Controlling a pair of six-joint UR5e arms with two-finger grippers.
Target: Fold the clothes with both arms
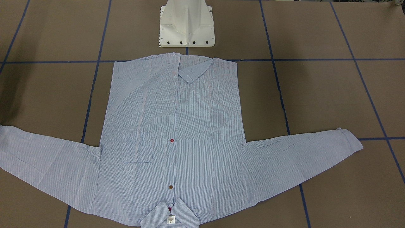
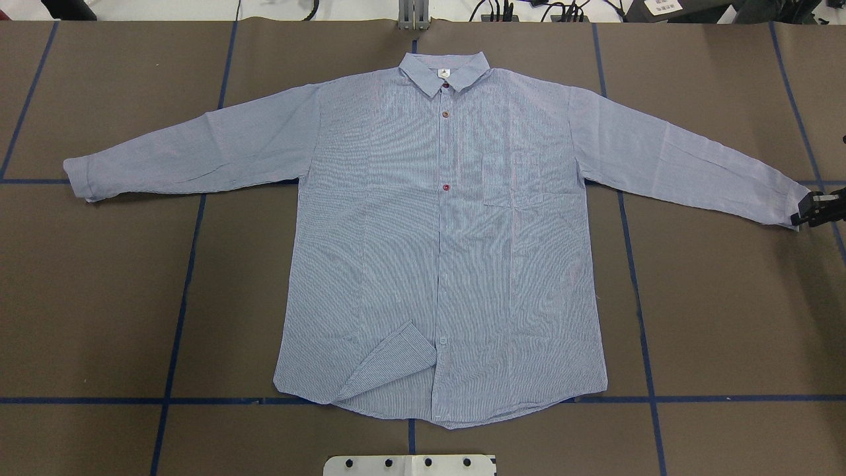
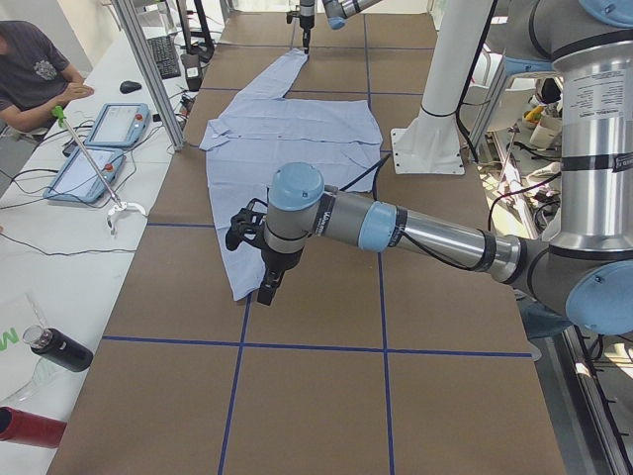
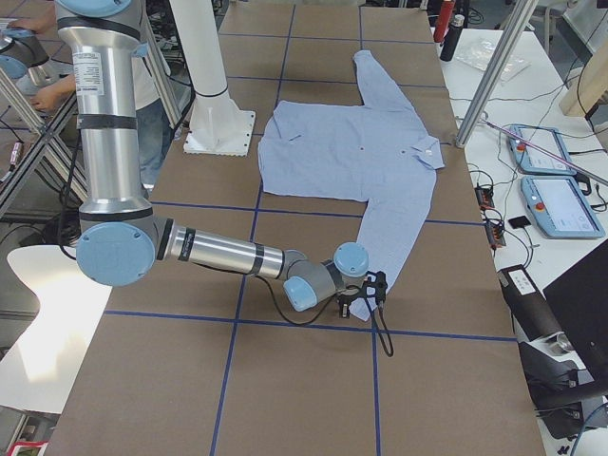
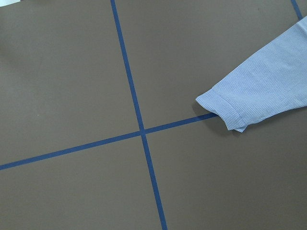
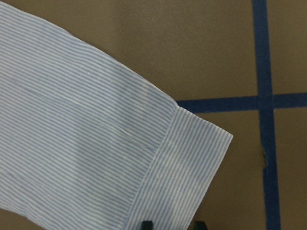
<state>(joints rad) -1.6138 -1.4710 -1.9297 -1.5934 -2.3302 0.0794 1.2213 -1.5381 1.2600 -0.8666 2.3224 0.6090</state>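
The light blue striped shirt (image 2: 443, 231) lies flat, front up and buttoned, collar (image 2: 444, 69) away from the robot's base and both sleeves spread out. One hem corner (image 2: 390, 367) is turned up. My right gripper (image 2: 814, 210) is at the right sleeve's cuff (image 6: 187, 167), low over the table. Its fingertips (image 6: 146, 224) stand apart at the cuff's edge, partly open and closing. My left gripper (image 3: 269, 285) shows only in the exterior left view, above the table near the left cuff (image 5: 225, 108). It is wide open.
The white pedestal base (image 1: 186, 25) stands just behind the shirt's hem. Blue tape lines (image 5: 139, 129) cross the brown table. An operator (image 3: 30, 69) sits beside the table, with control tablets (image 3: 109, 124) and bottles (image 3: 59, 351) on the side bench.
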